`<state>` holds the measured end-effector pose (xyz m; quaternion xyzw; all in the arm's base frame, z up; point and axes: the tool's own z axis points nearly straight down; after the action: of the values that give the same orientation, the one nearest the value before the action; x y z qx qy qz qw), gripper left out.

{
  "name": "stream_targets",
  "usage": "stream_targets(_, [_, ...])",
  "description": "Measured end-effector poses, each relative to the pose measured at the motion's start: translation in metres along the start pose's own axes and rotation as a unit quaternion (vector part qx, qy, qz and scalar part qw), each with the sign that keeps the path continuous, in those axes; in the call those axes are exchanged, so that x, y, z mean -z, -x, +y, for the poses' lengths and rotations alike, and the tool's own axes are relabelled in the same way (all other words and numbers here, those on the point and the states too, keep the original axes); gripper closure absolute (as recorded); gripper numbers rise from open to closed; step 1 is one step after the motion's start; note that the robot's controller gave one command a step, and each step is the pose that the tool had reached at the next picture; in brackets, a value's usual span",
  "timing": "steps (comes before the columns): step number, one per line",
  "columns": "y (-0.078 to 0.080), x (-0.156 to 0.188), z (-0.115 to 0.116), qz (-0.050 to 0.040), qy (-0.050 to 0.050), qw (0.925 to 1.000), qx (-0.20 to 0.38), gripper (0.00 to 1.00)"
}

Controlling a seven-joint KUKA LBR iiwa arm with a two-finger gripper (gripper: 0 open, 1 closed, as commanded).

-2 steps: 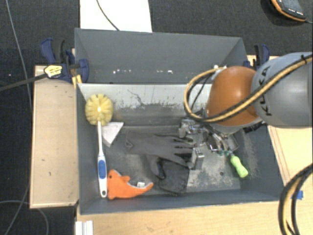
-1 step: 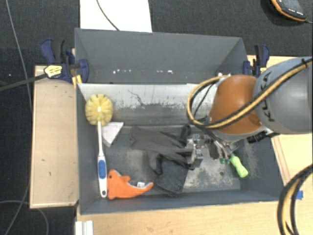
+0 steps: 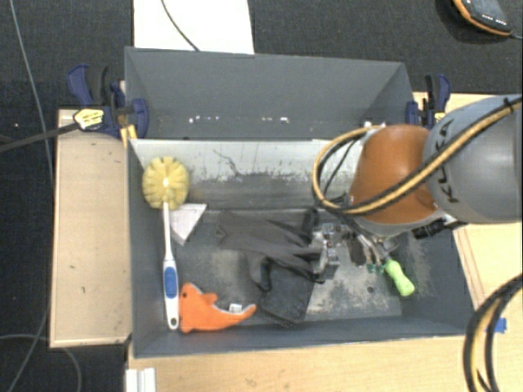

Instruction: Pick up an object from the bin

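Grey bin [image 3: 270,96], cluttered floor | brush [image 3: 167,243] lies along left wall | dark crumpled cloth [image 3: 270,260] just right of brush | claw [image 3: 325,251] down on cloth's far edge, grip can't tell | orange toy [image 3: 212,310] touching brush's handle end

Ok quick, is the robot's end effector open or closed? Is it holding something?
The end effector: cannot be told, open or closed. It is down at the dark grey cloth in the middle of the bin.

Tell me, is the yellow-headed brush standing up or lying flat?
Lying flat: the brush lies lengthwise on the bin floor, its handle end beside the orange toy.
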<state>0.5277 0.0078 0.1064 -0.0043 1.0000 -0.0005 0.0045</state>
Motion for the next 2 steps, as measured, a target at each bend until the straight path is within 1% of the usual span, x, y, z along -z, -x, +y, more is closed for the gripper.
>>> stream_targets(1, [0.0,0.0,0.0,-0.0002,0.0,1.0,0.0,1.0])
stream_targets(2, [-0.025,0.014,0.033,-0.0029,-0.001,0.9978,0.067,1.0])
